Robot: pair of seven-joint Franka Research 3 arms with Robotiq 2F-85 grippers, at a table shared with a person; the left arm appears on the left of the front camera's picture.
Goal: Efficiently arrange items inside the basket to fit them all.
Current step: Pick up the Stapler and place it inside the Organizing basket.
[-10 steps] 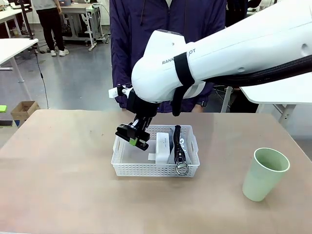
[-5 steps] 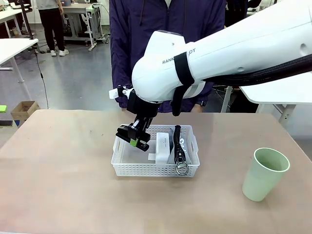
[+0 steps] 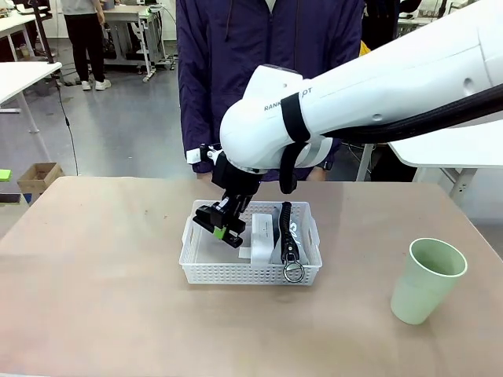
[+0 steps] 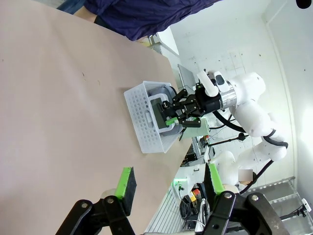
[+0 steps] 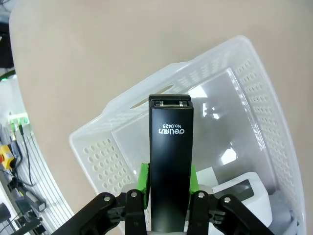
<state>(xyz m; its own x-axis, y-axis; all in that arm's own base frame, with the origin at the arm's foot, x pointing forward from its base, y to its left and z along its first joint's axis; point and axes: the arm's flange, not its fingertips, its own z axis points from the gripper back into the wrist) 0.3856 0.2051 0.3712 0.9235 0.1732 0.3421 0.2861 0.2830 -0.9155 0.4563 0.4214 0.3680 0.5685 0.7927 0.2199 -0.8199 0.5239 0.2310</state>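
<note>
- Both left fingers [image 4: 126, 183] gape wide and empty over the desk [image 3: 94, 314].
- One cup [image 3: 428, 279] stands on the desk, well right of the basket [image 3: 236, 273].
- Right fingers [image 5: 143, 181] clamp the stapler [image 5: 168, 147] above the basket's free left half; box [image 3: 263, 232] and pouch [image 3: 289, 232] sit side by side at its right.
- Lower it lengthwise, snug against the box, sparing room for the cup.
- Stapler print: "deli No.0425".

The basket [image 3: 236, 273] is set mid-way on the bench [image 3: 102, 298], with the box [image 3: 263, 229] and, right of it, the pouch [image 3: 289, 232] stood in its right half. The stapler [image 5: 169, 147] is held by the right pincer [image 5: 168, 180] over the left half; the cup [image 3: 427, 280] is placed well to the basket's right.
</note>
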